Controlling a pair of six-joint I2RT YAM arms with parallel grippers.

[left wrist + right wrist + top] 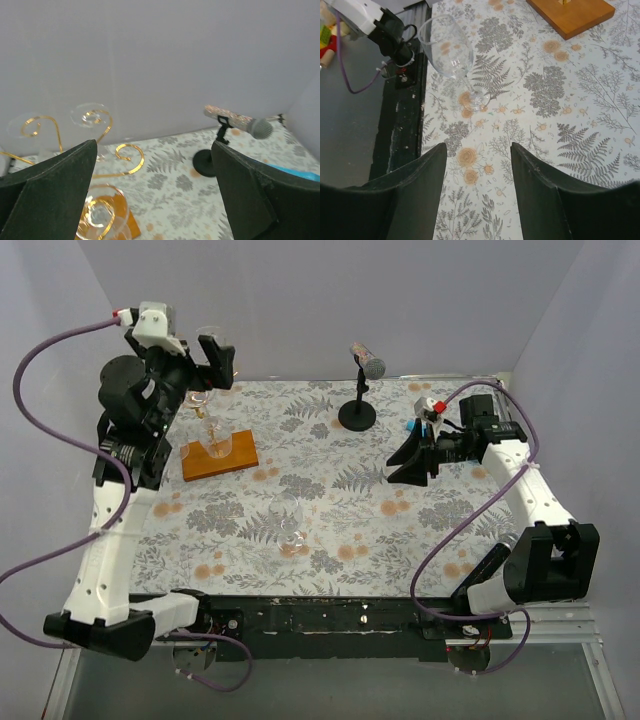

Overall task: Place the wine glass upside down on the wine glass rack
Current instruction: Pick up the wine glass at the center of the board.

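Gold-wire wine glass rack [127, 155] on an orange-brown wooden base stands near the far-left corner of the table [400, 540]. Several clear wine glasses hang upside down from the spiral arms. The left gripper [154, 150] hovers beside them, jaws wide and empty. The right gripper [478, 150], jaws partly spread, holds nothing. Another clear stemmed glass [447, 47] stands upright toward the near edge.

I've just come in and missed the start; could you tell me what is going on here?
Two robot arms are working on hanging glasses on the wine glass rack. Several wine glasses hang upside down from its gold curls, and the left gripper, open and empty, is close beside the rack's top. Another glass stands upright on the table. The right gripper hovers open some way from it.
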